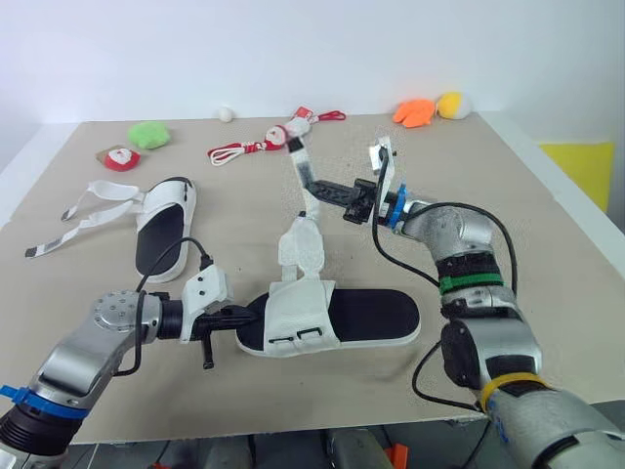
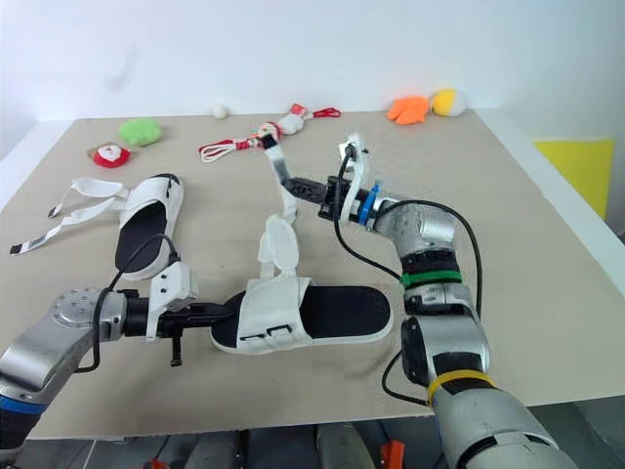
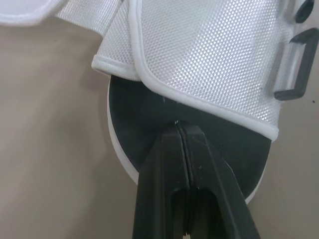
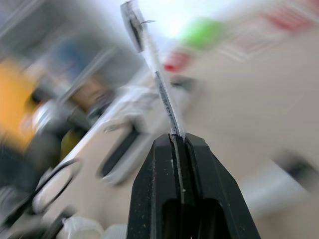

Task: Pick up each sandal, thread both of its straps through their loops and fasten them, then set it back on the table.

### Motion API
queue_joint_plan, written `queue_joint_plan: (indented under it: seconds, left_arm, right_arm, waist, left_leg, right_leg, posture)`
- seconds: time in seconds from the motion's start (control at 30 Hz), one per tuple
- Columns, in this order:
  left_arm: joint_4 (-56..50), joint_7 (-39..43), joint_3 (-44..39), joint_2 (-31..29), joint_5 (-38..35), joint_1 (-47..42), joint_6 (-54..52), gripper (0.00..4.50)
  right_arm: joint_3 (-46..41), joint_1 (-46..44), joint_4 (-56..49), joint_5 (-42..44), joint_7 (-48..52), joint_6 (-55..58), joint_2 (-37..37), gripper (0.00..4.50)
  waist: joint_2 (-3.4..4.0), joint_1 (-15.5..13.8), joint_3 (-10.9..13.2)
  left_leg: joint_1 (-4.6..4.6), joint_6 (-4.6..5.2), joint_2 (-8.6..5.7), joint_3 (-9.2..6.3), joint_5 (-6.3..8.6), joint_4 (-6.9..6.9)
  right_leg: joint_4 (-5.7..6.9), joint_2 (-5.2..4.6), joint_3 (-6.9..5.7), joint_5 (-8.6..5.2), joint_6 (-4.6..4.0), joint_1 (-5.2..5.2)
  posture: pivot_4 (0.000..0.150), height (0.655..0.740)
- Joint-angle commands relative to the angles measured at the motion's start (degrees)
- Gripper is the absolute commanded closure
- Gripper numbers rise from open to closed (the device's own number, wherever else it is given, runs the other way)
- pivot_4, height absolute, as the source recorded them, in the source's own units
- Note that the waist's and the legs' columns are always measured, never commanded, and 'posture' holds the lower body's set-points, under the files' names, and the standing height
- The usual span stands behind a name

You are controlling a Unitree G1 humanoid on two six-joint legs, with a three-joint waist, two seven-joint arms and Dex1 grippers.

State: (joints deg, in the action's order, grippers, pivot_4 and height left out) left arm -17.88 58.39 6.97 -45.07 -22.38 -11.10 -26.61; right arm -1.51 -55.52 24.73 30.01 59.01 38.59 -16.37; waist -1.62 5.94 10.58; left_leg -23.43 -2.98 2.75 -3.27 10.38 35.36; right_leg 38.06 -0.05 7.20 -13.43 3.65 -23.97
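- Status of the near sandal [image 1: 366, 318]?
- It lies flat on the table [image 1: 547, 244], at the centre near the front edge, with its toe end toward the robot's left. Its white upper sits over the toe half. 2 black loops [image 1: 298, 337] show on the side of that upper nearest the front edge.
- Left gripper [image 3: 179, 125]?
- Fingers pressed together. The tips rest against the toe end of the black footbed, just beside the edge of the white upper. Nothing shows between them.
- Right gripper [image 1: 317, 186]?
- It is pinching 1 strap [image 1: 302, 164] of the near sandal. The strap rises from the opened flap at the far side of the upper, runs up through the closed fingertips and ends free above them. It stands clear of both loops.
- The far sandal [image 1: 166, 230]?
- It lies on the table to the left, well apart from both grippers. Its 2 loose straps [image 1: 88, 210] trail out flat toward the left edge.
- Other items?
- Along the far edge: a green toy [image 1: 148, 135], a white ball [image 1: 226, 113], a red cord [image 1: 234, 149], an orange toy [image 1: 414, 112] and a yellow toy [image 1: 452, 104].
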Motion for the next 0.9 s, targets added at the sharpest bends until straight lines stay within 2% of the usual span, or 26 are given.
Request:
queue_joint_plan:
  seconds: [0.03,0.17,0.2,0.4,0.63,0.77,0.8,0.83,0.9]
  left_arm:
    - [0.83,-0.30,0.42,-0.09,1.26,-0.10,-0.59,4.50]
    - [0.86,-0.26,0.68,0.01,1.38,-0.18,-0.64,4.50]
    - [0.82,-0.25,0.76,0.02,1.39,-0.20,-0.69,4.50]
    - [0.17,-0.17,0.88,-0.11,1.20,0.30,-1.07,4.50]
    - [-0.44,0.36,1.13,-0.31,0.79,0.66,-1.71,4.50]
    - [-0.55,0.66,1.32,-0.27,0.65,0.41,-2.17,4.50]
    - [-0.61,0.69,1.38,-0.23,0.62,0.38,-2.28,4.50]
    - [-0.59,0.78,1.49,-0.16,0.58,0.34,-2.38,4.50]
    - [-0.65,0.90,1.67,-0.06,0.51,0.36,-2.53,4.50]
  right_arm:
    - [4.27,3.78,-12.55,-3.34,6.59,-12.90,-1.37,4.44]
    - [12.14,9.74,-21.39,-11.49,13.42,-31.33,-4.53,4.44]
    - [13.90,11.19,-22.84,-14.07,15.30,-38.88,-5.46,4.44]
    - [19.54,13.69,-23.39,-21.77,20.39,-67.53,-9.18,4.44]
    - [24.41,13.33,-24.31,-25.28,20.42,-85.89,-12.96,4.44]
    - [25.79,13.84,-26.43,-23.29,19.99,-87.89,-16.02,3.07]
    - [25.91,14.37,-27.55,-22.14,20.09,-86.88,-17.16,2.93]
    - [25.79,15.19,-28.97,-20.89,20.34,-86.00,-18.82,2.28]
    - [25.15,17.08,-31.93,-18.03,20.61,-82.93,-22.26,1.34]
  waist:
    - [0.00,-0.03,0.00]
    - [0.00,-0.07,0.00]
    - [0.00,-0.08,0.00]
    - [-0.01,-0.12,0.00]
    - [-0.01,-0.25,0.00]
    - [-0.02,-0.38,0.00]
    - [-0.02,-0.41,0.00]
    - [-0.02,-0.46,0.00]
    - [-0.03,-0.73,-0.01]
  left_leg:
    - [0.00,0.00,0.00,0.00,0.00,0.00]
    - [0.01,-0.05,0.01,0.02,0.03,-0.01]
    - [0.02,-0.06,0.01,0.02,0.03,0.00]
    - [0.07,-0.07,0.01,0.05,0.02,0.02]
    - [0.11,-0.07,0.02,0.07,0.02,0.01]
    - [0.11,-0.07,0.01,0.08,0.02,0.02]
    - [0.11,-0.07,0.01,0.08,0.02,0.02]
    - [0.12,-0.07,0.01,0.08,0.02,0.01]
    - [0.12,-0.07,0.01,0.07,0.03,0.01]
  right_leg:
    - [0.00,0.00,0.00,-0.01,-0.01,0.00]
    - [0.00,-0.01,-0.01,-0.05,-0.04,-0.01]
    - [0.00,-0.01,-0.02,-0.07,-0.07,0.00]
    - [0.00,-0.03,-0.01,-0.17,-0.26,0.01]
    - [0.00,-0.04,0.00,-0.20,-0.32,0.05]
    - [0.00,-0.07,0.02,-0.22,-0.35,0.06]
    - [0.00,-0.07,0.02,-0.22,-0.35,0.06]
    - [0.00,-0.07,0.01,-0.23,-0.38,0.06]
    - [0.00,-0.07,0.01,-0.27,-0.46,0.08]
  posture:
    - [0.150,0.7400]
    - [0.150,0.7400]
    - [0.150,0.7400]
    - [0.150,0.7400]
    - [0.150,0.7400]
    - [0.150,0.7400]
    - [0.150,0.7400]
    - [0.150,0.7400]
    - [0.150,0.7400]
